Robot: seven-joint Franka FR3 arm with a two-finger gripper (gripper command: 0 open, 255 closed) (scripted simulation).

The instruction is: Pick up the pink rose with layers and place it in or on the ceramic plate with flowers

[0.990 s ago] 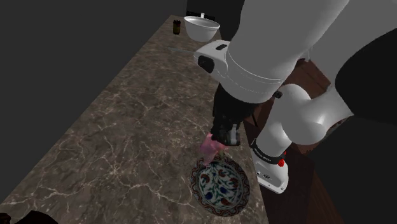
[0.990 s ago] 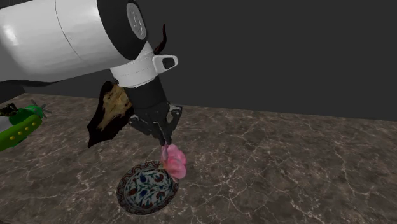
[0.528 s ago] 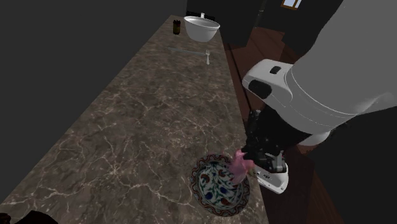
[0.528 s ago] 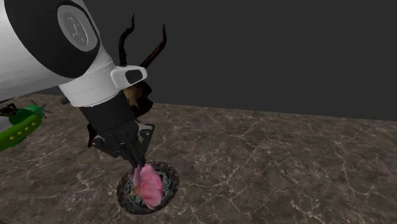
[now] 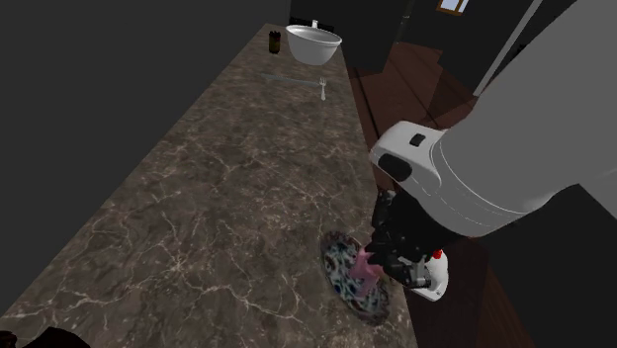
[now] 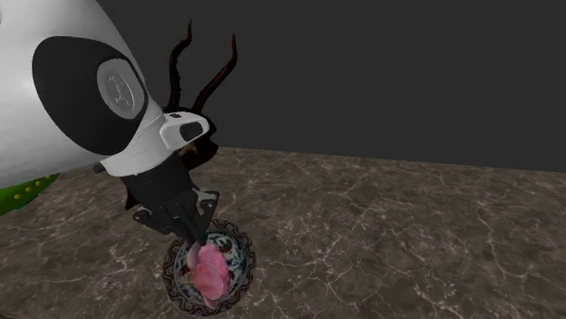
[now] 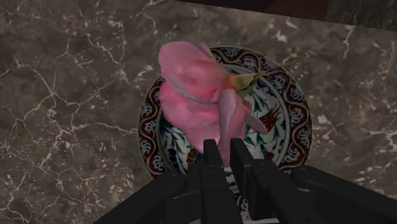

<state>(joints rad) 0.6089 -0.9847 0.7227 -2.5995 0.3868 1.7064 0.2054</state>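
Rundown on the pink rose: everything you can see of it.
The pink rose has layered petals, pale to deeper pink, with a small yellow-green bit on one side. The gripper is shut on the edge of a petal. The bloom hangs over the flowered plate, covering much of its middle; contact with the plate can't be told.

A white bowl [image 5: 314, 42] and a dark jar [image 5: 275, 41] (just beside it) stand at the marble counter's [image 5: 198, 188] far end.

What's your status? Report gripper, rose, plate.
Gripper shut on rose. Rose low over plate, not yet released. Nothing between them.
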